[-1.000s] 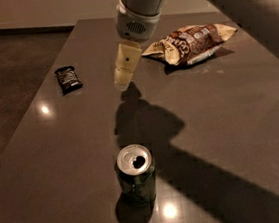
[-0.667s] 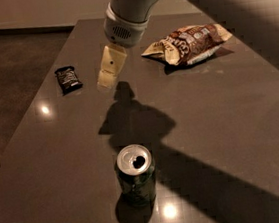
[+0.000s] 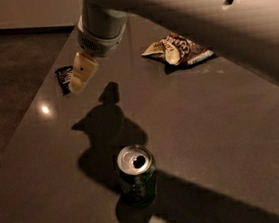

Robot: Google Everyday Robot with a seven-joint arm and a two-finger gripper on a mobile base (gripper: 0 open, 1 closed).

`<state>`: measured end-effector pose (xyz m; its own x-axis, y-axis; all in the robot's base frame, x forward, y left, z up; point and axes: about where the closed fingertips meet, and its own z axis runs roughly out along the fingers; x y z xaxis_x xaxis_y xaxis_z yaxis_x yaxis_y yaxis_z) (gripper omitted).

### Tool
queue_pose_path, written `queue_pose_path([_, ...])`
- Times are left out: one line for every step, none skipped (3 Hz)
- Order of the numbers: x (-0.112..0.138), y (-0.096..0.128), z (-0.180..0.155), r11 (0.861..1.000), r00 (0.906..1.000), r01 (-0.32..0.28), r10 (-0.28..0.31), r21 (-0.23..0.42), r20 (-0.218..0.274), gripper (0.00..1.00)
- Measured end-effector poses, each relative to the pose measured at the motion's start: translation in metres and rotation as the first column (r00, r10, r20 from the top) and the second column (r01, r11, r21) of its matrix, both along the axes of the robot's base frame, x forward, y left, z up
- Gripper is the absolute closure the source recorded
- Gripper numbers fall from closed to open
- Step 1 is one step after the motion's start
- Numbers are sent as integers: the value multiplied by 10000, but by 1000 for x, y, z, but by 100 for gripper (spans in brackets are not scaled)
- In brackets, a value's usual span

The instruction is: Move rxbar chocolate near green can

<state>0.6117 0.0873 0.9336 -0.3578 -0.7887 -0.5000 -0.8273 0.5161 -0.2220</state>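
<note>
The rxbar chocolate (image 3: 63, 78), a small flat black wrapper, lies near the table's far left edge. My gripper (image 3: 81, 74) hangs from the arm just right of the bar and covers its right side in the picture. It does not touch the bar. The green can (image 3: 136, 175) stands upright near the table's front edge, silver top with an open tab hole, well apart from the bar and the gripper.
A brown-and-cream chip bag (image 3: 178, 50) lies at the back right of the dark table (image 3: 221, 124). My pale arm spans the top right of the view. The table's left edge runs close to the bar, with floor beyond.
My gripper has moved left and a little toward the front, from mid-table to right beside the black bar. The can, the bar and the chip bag have not moved.
</note>
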Motion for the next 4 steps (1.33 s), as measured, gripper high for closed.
queue_pose_path([6,-5,-2,9963,9963,854,-853,135,-41,0])
queue_pose_path([5,-5,-2,9963,9964,843,-842,155,-61,0])
queue_pose_path([14,-2,-5,9921,9924,1231,-1229,235,-87,0])
queue_pose_path([36,13,-24,9808,9822,1878,-1876,525,-88,0])
